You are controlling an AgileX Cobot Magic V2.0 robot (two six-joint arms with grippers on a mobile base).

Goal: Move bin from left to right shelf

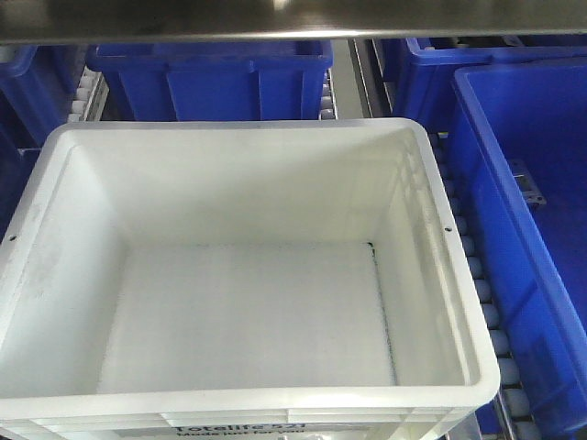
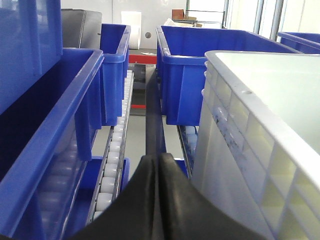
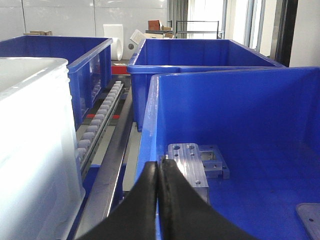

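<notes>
The white bin (image 1: 229,133) fills the front view, empty, with its black print at the near edge. It lies on the right shelf, a flow-rack level with white roller rails (image 1: 483,291) and a shiny steel crossbeam (image 1: 275,18) overhead. In the left wrist view my left gripper (image 2: 158,159) is shut with nothing in it, just left of the bin's ribbed side (image 2: 250,130). In the right wrist view my right gripper (image 3: 158,165) is shut and empty, right of the bin's wall (image 3: 35,140), over a blue tote's rim. Neither gripper shows in the front view.
Dark blue totes flank the bin: one close on the right (image 1: 523,229), one behind (image 1: 211,78), one on the left (image 2: 55,115). The right tote (image 3: 240,110) holds a metal block (image 3: 192,160). Roller rails (image 2: 114,155) run through the narrow gaps between totes.
</notes>
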